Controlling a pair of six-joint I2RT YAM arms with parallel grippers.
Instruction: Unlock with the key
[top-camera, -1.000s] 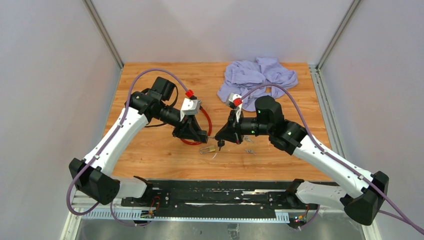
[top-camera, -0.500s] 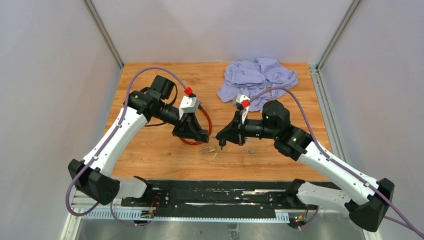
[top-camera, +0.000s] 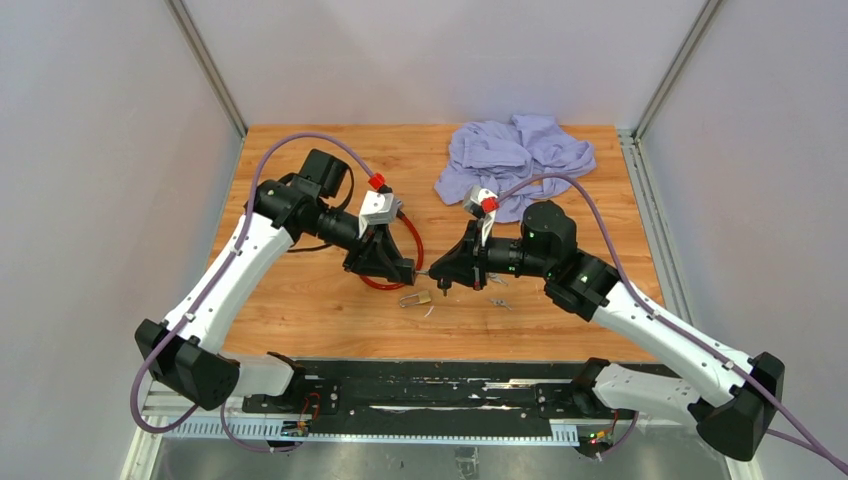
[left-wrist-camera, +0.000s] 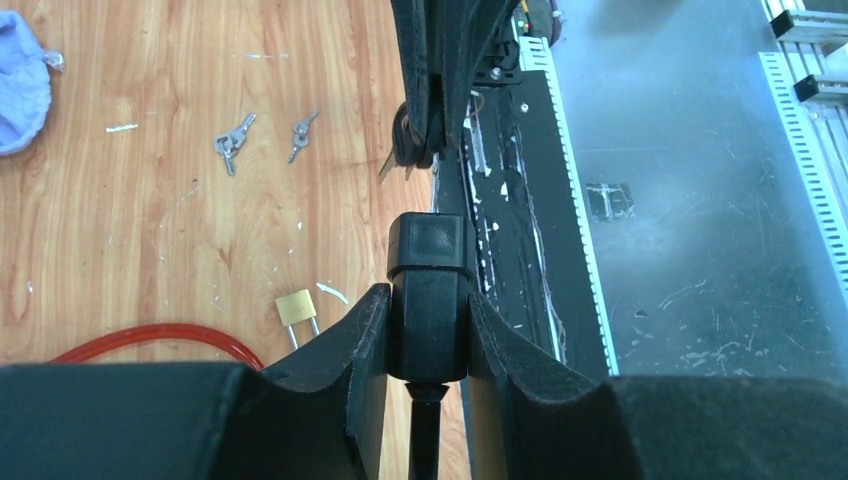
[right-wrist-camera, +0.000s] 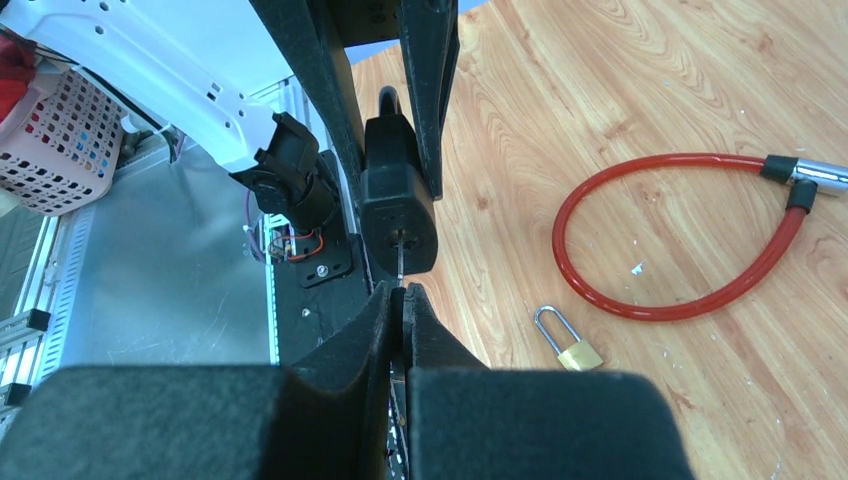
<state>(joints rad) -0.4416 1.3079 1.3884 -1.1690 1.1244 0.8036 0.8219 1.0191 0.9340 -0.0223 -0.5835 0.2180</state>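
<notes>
My left gripper (top-camera: 402, 268) is shut on a black padlock and holds it above the table. A red cable (top-camera: 410, 240) lock lies on the table behind it and also shows in the right wrist view (right-wrist-camera: 680, 300). My right gripper (top-camera: 440, 272) faces it and is shut on a key (right-wrist-camera: 400, 262). The key's thin blade meets the keyhole in the end face of the lock body (right-wrist-camera: 398, 215). A spare key hangs below the right fingers (left-wrist-camera: 400, 150).
A small brass padlock (top-camera: 417, 298) lies on the wood just below the grippers. Loose keys (top-camera: 497, 300) lie to its right. A crumpled lilac cloth (top-camera: 515, 150) sits at the back right. The black rail (top-camera: 420, 385) runs along the near edge.
My right arm's elbow and wrist have shifted a little while its gripper stayed at the lock. My left arm has barely moved.
</notes>
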